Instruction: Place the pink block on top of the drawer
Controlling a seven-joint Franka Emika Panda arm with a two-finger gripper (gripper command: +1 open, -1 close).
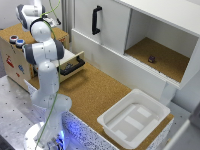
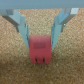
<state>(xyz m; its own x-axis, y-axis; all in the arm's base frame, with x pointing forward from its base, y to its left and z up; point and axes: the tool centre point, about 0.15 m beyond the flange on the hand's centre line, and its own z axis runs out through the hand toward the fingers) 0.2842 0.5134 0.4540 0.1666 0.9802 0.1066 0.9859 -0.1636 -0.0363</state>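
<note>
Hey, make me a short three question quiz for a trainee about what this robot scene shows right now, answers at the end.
1. True or false: the gripper straddles the pink block.
2. The drawer in the exterior view is: A) shut, B) pulled partly open, C) removed.
3. Fill in: the white bin sits on the ____-coloured counter.

Key: 1 true; 2 B; 3 cork-brown.
</note>
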